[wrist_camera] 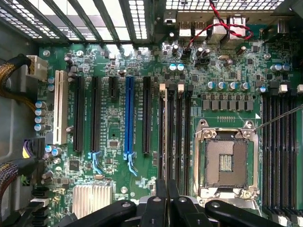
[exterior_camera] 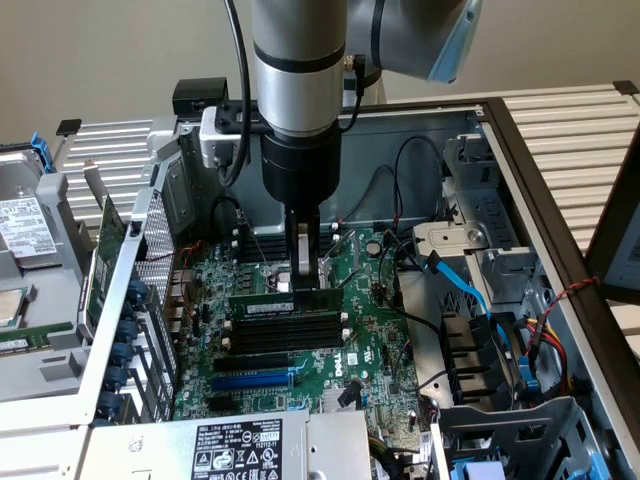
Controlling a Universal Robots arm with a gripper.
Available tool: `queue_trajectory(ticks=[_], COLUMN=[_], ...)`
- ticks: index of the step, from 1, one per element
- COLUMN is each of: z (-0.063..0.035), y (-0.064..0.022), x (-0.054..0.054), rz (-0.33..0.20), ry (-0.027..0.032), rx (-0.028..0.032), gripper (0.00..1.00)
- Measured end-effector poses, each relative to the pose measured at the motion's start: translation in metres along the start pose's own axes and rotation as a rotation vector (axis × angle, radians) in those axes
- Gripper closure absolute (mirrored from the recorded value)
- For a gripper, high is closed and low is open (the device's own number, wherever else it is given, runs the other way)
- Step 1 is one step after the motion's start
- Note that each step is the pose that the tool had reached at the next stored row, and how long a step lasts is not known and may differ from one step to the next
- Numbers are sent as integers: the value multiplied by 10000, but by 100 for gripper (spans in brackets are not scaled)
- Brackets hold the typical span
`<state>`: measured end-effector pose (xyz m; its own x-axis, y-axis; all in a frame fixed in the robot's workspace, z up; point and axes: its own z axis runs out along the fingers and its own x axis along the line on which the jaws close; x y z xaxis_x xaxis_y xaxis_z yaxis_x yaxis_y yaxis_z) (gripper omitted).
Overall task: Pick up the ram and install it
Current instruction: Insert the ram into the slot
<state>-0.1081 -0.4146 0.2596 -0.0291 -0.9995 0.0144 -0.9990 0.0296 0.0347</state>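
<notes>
Down on the motherboard (exterior_camera: pixel 375 300) of the open computer case, the gripper (exterior_camera: pixel 305 282) is clamping the ram (exterior_camera: pixel 265 304), holding it on edge at the black memory slots (exterior_camera: pixel 285 333). Seating looks underway, and it is calling for straight, even pressure.

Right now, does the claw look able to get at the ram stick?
Probably yes. The claw sits directly over the ram, at its top edge, where it stands beside the black memory slots; no cable crosses between them.
</notes>
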Motion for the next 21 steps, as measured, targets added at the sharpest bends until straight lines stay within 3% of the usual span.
queue_trajectory(ticks=[6, 21], z=[65, 104], y=[-3, 3], x=[-1, -13], rz=[-2, -1], ry=[-2, 1], rx=[1, -1], gripper=[87, 87])
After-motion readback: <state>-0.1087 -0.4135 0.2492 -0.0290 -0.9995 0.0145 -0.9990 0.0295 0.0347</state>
